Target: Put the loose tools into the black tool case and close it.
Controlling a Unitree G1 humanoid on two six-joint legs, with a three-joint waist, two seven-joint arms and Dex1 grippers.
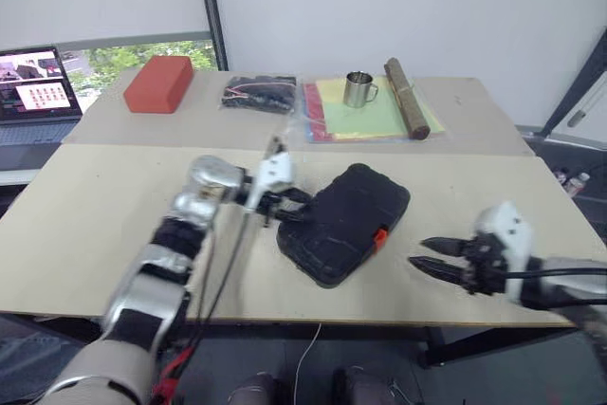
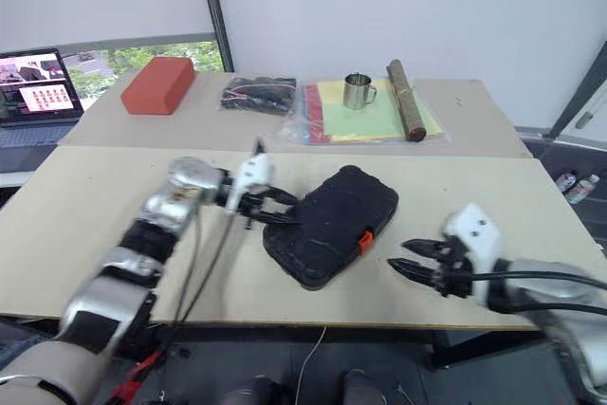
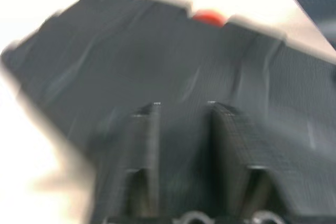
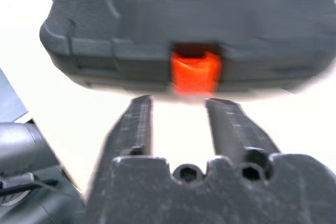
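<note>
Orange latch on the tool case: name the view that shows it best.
The right wrist view: the orange latch sits centred on the closed black tool case, facing the camera. Both eye views show it small; the left wrist view catches a blurred orange spot.

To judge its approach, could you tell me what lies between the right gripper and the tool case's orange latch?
Only bare tabletop separates the right gripper from the orange latch on the closed black tool case, as seen in the right wrist view.

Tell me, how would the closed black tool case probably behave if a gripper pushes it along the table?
The black tool case lies flat and closed, so it would likely slide, not tip or roll. Its moulded shell looks stiff. The textured outside may give some grip. Its orange latch sticks out and could catch a finger.
</note>
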